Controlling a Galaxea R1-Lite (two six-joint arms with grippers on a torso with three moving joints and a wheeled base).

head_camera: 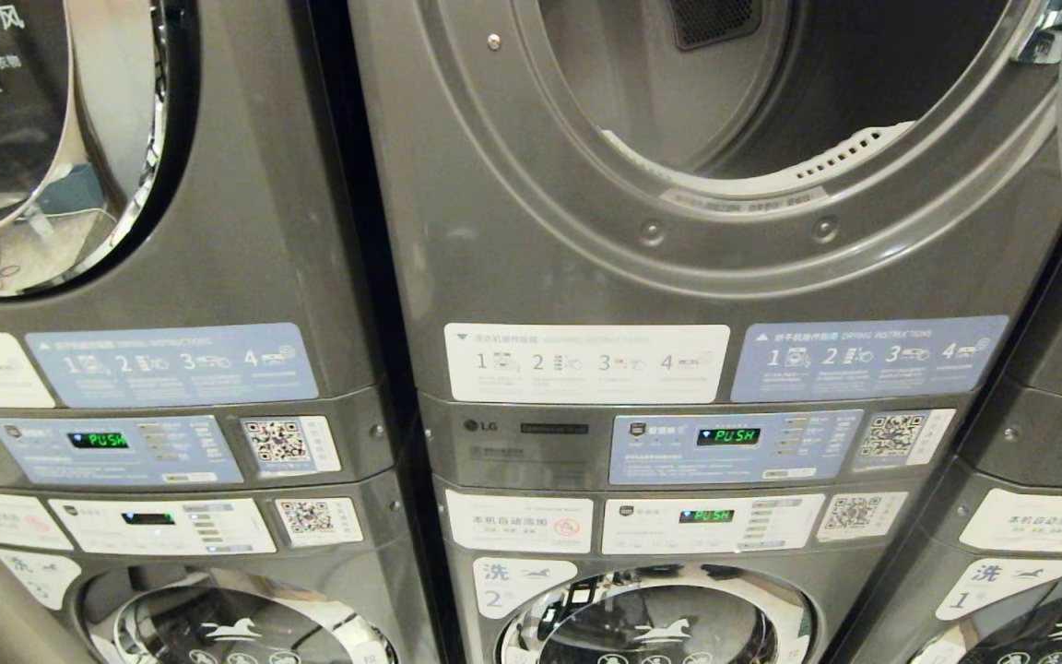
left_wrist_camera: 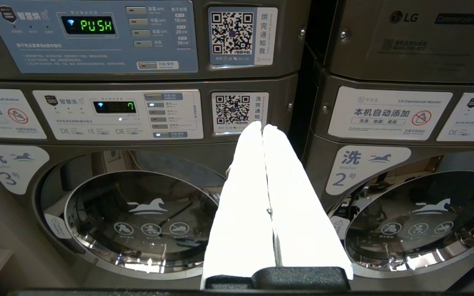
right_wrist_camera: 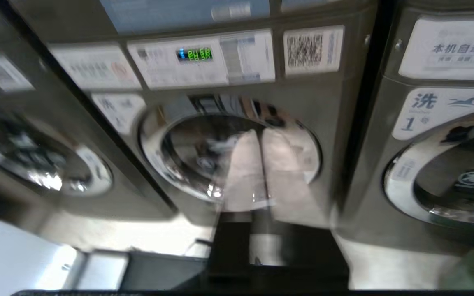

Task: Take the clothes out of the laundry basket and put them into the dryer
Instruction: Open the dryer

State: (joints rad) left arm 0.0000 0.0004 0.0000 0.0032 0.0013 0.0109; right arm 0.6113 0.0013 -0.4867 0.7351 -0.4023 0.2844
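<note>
The dryer [head_camera: 771,138] stands open with no clothes visible in its drum, and both the left pincer [left_wrist_camera: 261,127] and right pincer [right_wrist_camera: 259,135] are pressed closed and empty before the washers, so loading seems still ahead.

Neither arm shows in the head view; both are seen only through their own wrist cameras. The left gripper [left_wrist_camera: 262,127] reaches level and forward, its two white fingers [left_wrist_camera: 245,197] pressed flat against each other from base to tip, with nothing between them; the black mount sits below them at the frame's lower edge. The right gripper [right_wrist_camera: 261,133] (badly smeared in its own view) also has its pale fingers [right_wrist_camera: 243,172] brought together, a thin seam between them and nothing visibly caught there; its wrist appears rolled, the view standing tilted.
</note>
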